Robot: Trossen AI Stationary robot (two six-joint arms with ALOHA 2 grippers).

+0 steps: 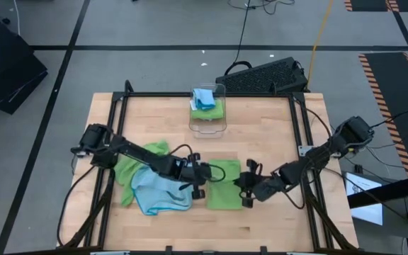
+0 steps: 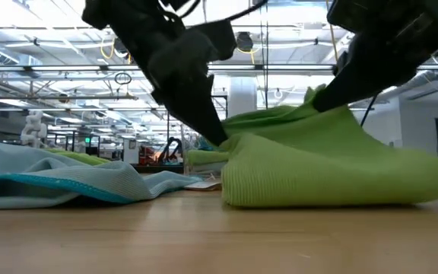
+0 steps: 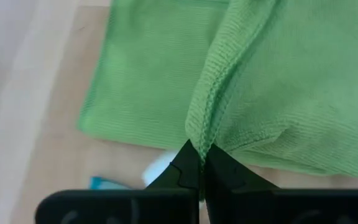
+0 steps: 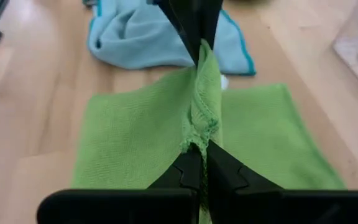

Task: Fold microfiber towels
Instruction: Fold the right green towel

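Down in the lower middle of the high view, the left gripper and right gripper were both clamped on opposite edges of the lime green towel, pinching a raised ridge of cloth between them. Looked like either pinch could slip, since each only had a thin bit of hem; then the fold would flop crooked. That towel was half doubled over, puffy, edges uneven. A rumpled light blue towel lay just left, and a clear bin farther up held folded ones.
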